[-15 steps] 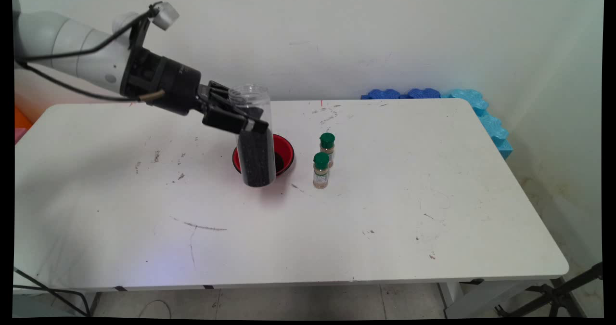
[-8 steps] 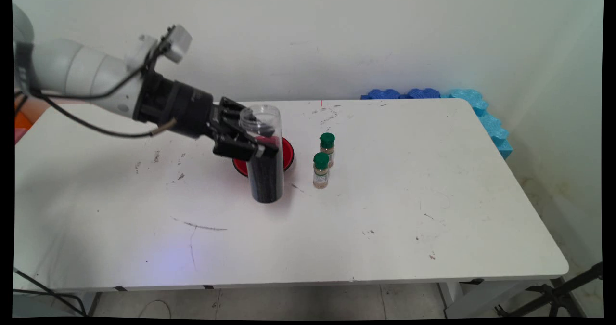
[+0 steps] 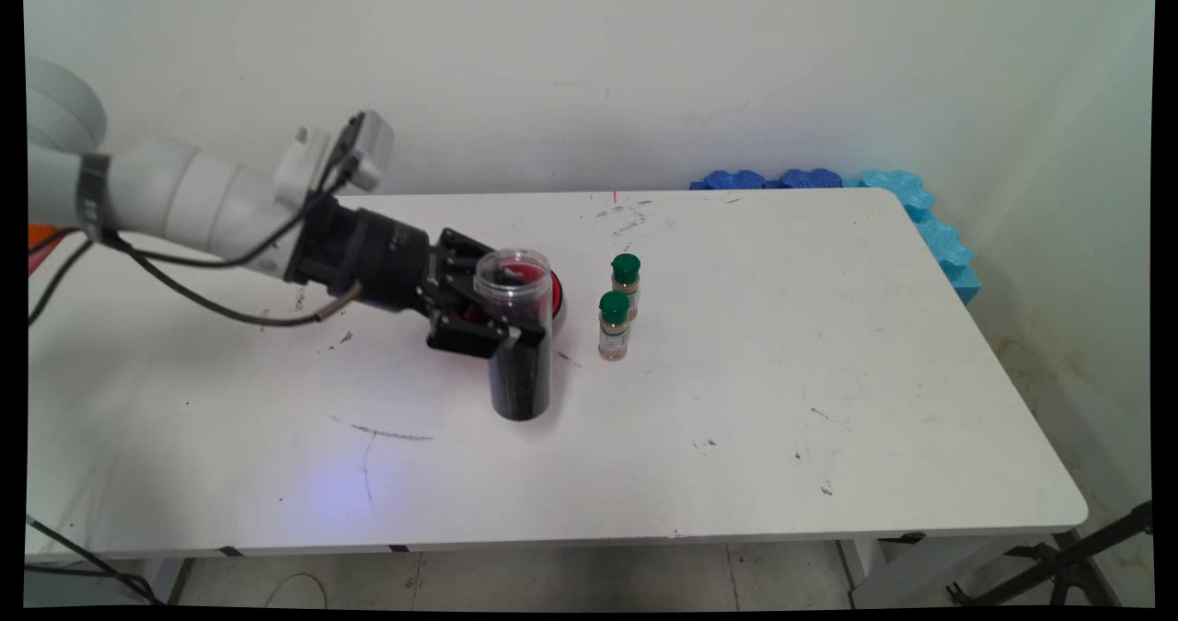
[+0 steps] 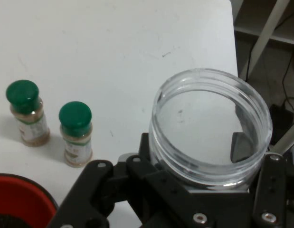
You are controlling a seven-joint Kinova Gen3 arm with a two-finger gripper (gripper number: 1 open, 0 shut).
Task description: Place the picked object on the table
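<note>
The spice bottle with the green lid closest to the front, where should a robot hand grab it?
Probably round the clear body of the near spice bottle, just under its green cap. It stands upright, slim and round, so two fingers fit either side. Come from the table's near or right side: the other spice bottle stands right behind it, and the gripper, shut on the tall jar, fills the left.

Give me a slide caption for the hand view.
End effector grips an open clear jar; two green-capped spice bottles stand beside a red bowl.

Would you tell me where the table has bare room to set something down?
Bare: the table right of the two spice jars, and its near-left stretch. Crowded: mid-table, where the hand holds the clear jar by the red bowl.
</note>
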